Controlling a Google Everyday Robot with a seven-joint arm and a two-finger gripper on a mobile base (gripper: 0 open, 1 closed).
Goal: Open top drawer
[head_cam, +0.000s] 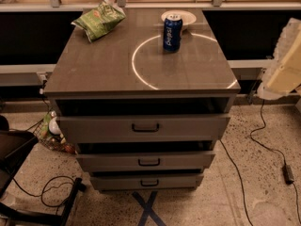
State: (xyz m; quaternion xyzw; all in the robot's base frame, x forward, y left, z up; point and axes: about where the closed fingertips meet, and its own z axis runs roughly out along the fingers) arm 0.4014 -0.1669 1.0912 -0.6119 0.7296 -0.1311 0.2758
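Wide grey top drawer (94, 129) sat under bench's (94, 72) front edge, handle (145, 127) untouched; cream gripper (283, 68) hung beyond right edge, seemingly pre-approach, grip indeterminable.

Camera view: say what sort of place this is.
Probably a lab or test room: loose cables on a speckled floor, a blue tape cross before the cabinet. The tool hangs at right, clear of the top drawer.

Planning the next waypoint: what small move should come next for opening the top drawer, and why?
Probably swing the end effector, off at the frame's right edge, left and down toward the top drawer's handle; nothing grips it yet.
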